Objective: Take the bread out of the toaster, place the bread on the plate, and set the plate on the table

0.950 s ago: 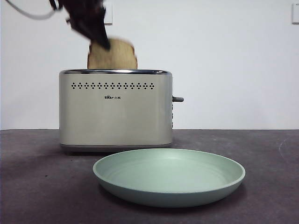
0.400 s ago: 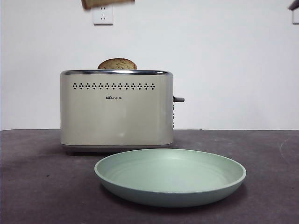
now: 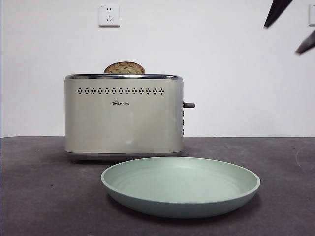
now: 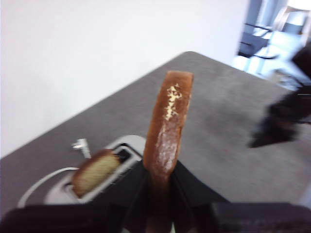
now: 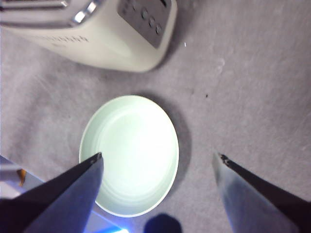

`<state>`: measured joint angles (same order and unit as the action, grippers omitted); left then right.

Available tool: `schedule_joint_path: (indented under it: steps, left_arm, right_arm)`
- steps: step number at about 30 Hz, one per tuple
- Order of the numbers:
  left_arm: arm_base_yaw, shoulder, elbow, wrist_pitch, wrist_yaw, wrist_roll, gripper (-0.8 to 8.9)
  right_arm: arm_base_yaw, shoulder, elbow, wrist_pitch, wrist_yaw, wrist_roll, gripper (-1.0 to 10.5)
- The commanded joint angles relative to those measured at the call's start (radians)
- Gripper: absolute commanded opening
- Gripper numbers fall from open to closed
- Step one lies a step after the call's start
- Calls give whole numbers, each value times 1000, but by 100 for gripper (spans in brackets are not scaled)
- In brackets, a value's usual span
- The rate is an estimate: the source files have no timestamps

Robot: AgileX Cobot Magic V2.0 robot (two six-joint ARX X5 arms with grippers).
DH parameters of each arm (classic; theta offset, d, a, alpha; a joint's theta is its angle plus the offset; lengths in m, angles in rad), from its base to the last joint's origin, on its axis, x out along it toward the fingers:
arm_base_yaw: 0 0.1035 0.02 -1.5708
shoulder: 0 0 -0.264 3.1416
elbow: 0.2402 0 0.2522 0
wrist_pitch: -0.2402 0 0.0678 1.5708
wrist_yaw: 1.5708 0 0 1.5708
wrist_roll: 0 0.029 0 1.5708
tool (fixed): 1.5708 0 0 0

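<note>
My left gripper [image 4: 159,182] is shut on the bread [image 4: 170,116], seen edge-on with its brown crust up. It holds the bread high above the toaster [image 4: 92,187], out of the front view. The cream toaster [image 3: 123,115] stands on the table [image 3: 39,196] with a second slice's domed top [image 3: 124,68] showing in a slot. The mint-green plate [image 3: 180,186] lies empty in front of the toaster. My right gripper [image 5: 159,158] is open and high above the plate [image 5: 129,155]. Its two black tips [image 3: 278,12] show at the front view's top right.
A white wall socket [image 3: 109,14] is on the wall behind the toaster. The toaster's grey knob [image 3: 189,104] sticks out on its right side. A white cable [image 4: 43,179] runs behind the toaster. The right arm shows as a dark blur [image 4: 282,121] in the left wrist view.
My left gripper has lifted the bread out of the toaster and up past the front view's top edge. The right gripper's tips have come down into that view's top right corner.
</note>
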<state>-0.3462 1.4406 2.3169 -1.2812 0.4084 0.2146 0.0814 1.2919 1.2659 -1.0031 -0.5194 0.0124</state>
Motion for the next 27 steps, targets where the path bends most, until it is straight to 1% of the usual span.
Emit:
schedule_joint_path:
  steps: [1, 6, 11, 15, 20, 21, 25, 27]
  left_arm:
    - [-27, -21, -4, -18, 53, -13, -8]
    - [-51, -70, -40, -18, 64, -20, -8]
    - [-72, -138, -151, -8, 63, -28, -8]
    - [-72, -227, -316, 48, 48, -38, -8]
    - [-72, -376, -567, 172, 8, -103, -8]
    - [-72, -402, -608, 194, 8, -116, -8]
    - [-72, -530, -782, 292, -10, -170, -8]
    - [-72, -585, -845, 320, -24, -191, -8]
  right_arm:
    - [15, 63, 0, -1, 2, -15, 378]
    - [53, 167, -1, 2, 2, -28, 378]
    - [98, 254, -1, 19, 3, -34, 378]
    - [143, 310, -1, 53, 3, -32, 378]
    - [185, 364, -1, 87, 8, -32, 378]
    - [192, 371, -1, 94, 15, -32, 378]
    - [222, 412, -1, 129, 99, -26, 378]
    - [230, 436, -1, 138, 108, -22, 378]
